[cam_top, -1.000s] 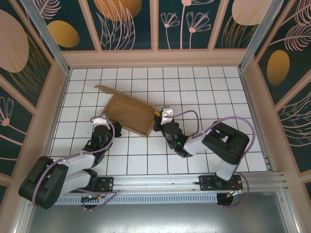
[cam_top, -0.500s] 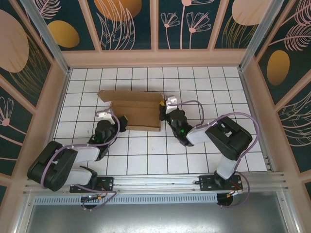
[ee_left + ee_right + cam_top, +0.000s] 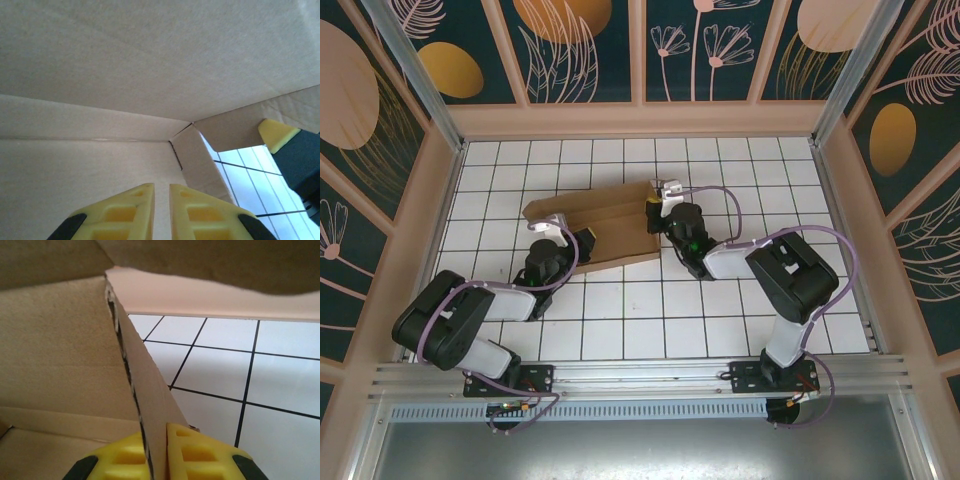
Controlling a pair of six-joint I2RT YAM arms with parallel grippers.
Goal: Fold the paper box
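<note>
The paper box (image 3: 605, 225) is plain brown cardboard, half formed, lying slantwise mid-table with its rear flap (image 3: 582, 204) spread toward the back. My right gripper (image 3: 655, 212) is at its right end. In the right wrist view it (image 3: 162, 450) is shut on an upright side wall (image 3: 145, 390) of the box. My left gripper (image 3: 582, 240) is at the box's near left edge. In the left wrist view its yellow fingers (image 3: 161, 210) are shut to a thin slit with nothing between them, pointing into the box's interior (image 3: 150, 60). The right gripper's yellow fingertip (image 3: 275, 134) shows past a corner flap.
White tiled floor (image 3: 720, 320) surrounds the box. Tall dark, flower-patterned walls with beige frames (image 3: 440, 200) enclose the table on three sides. A metal rail (image 3: 650, 378) with both arm bases runs along the near edge. Purple cables (image 3: 720, 200) loop off both arms.
The box has swung round and shifted toward the back, its right end now farthest back. Both grippers moved away from the bases with it; the left one now reaches into the box.
</note>
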